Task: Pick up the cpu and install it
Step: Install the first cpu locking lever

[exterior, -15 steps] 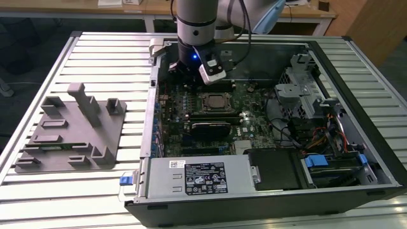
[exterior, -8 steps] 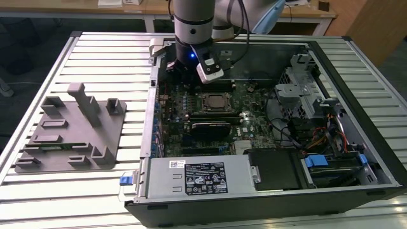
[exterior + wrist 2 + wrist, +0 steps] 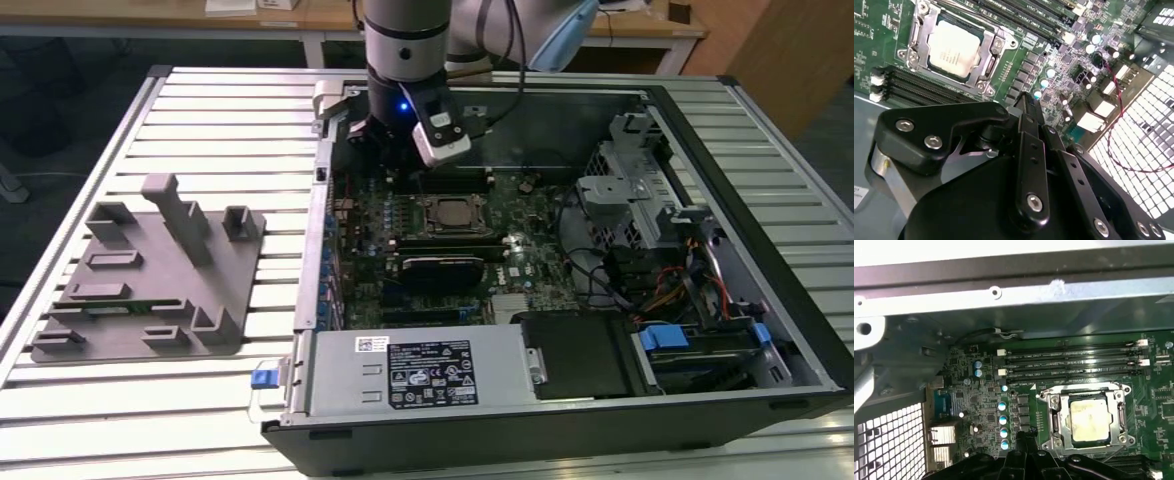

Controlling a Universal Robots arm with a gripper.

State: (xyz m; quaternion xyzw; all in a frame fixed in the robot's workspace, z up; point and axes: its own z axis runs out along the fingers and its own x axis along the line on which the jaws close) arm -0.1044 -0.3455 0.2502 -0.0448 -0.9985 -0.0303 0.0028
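Cpu (image 3: 954, 48) sits seated in the motherboard socket (image 3: 994, 45) (silver top up), apparently already installed. The gripper (image 3: 1026, 102) hangs beside the socket over the board, fingers pressed together, carrying nothing.
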